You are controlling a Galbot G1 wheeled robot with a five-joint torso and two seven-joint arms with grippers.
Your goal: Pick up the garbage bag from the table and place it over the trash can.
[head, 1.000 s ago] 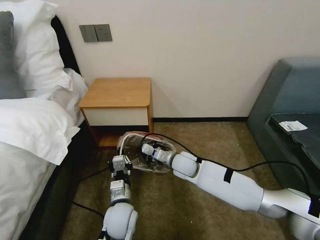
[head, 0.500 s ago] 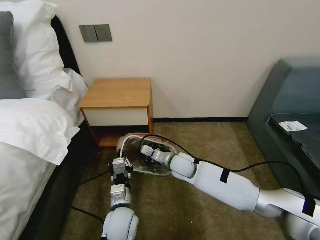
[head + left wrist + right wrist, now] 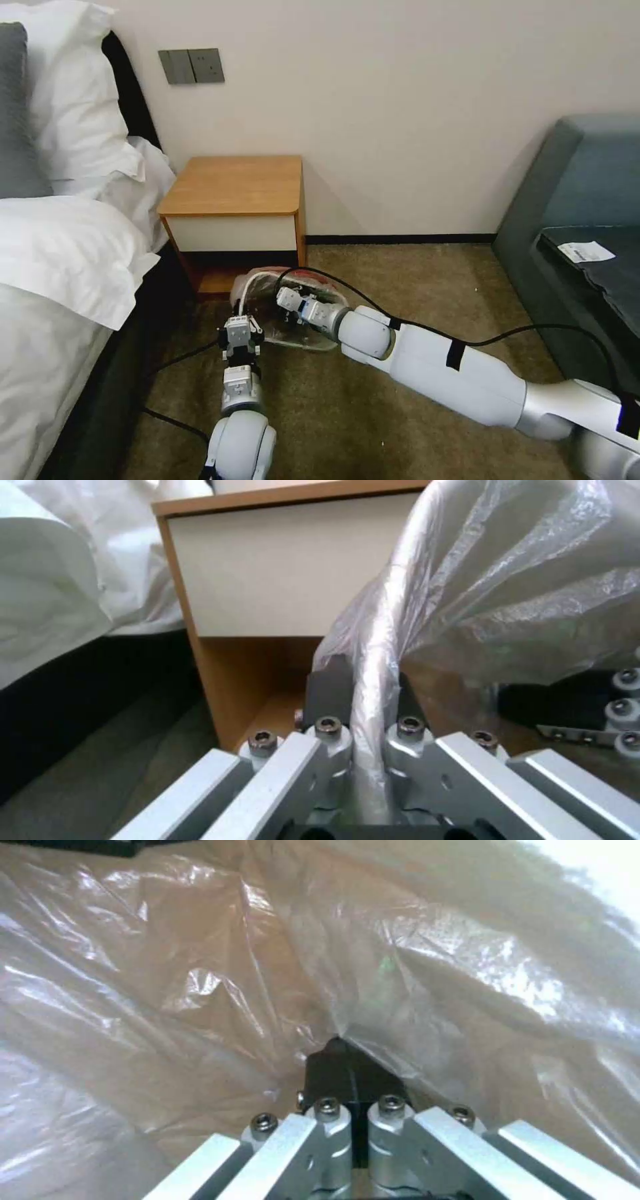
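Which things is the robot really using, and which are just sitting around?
Using:
- thin crinkly clear-grey plastic garbage bag, pinched by left gripper and right gripper
- cream-white plastic trash can rim, gripped under the bag

Sitting around:
- orange-brown wooden nightstand
- white pillows
- grey sofa
- grey wall switches

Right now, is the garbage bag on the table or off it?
Off it. The garbage bag is held up above the carpet in front of the table, whose top is bare. The left tool pinches a twisted strand of it; the right tool is closed inside the plastic.
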